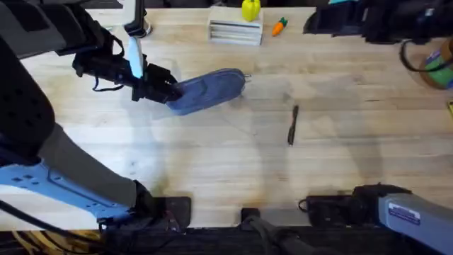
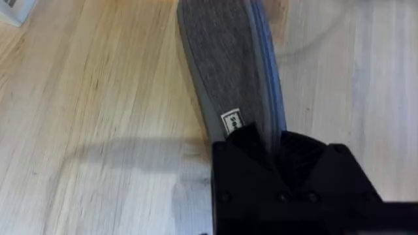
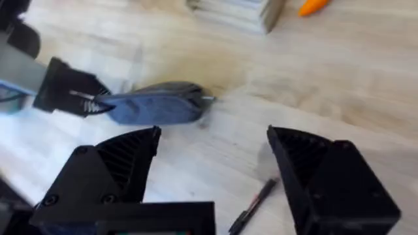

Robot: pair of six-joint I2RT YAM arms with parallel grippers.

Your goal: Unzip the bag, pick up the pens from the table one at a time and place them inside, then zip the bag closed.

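Grey-blue denim-like fabric marks the bag, which lies on the light wooden desk left of centre, its left end pinched in the left hand. The right hand hangs above the desk with its black fingers spread wide. One dark pen lies well apart, to the bag's right.

My light wooden butcher-block table carries a grey-blue denim pouch, a slim dark pen, and a small orange carrot toy.
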